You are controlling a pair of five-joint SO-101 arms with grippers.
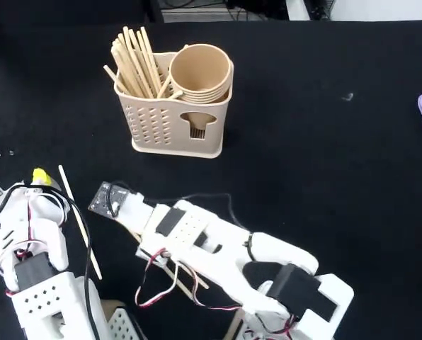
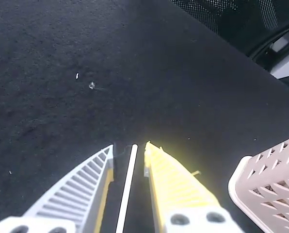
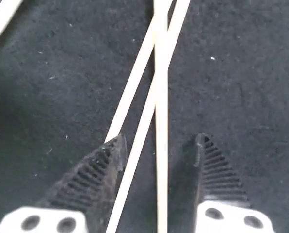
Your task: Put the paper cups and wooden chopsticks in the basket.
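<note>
left wrist view: left tool straddled one pale wooden chopstick, released, for pickup; right tool likewise released astride crossed chopsticks.

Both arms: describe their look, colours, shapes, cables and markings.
The left arm and right arm are white shells with black motor blocks, perforated plates and loose red, black and white wires. The left pincer has one white ribbed finger and one yellow; the right pincer has two black ribbed fingers on white bases.
</note>
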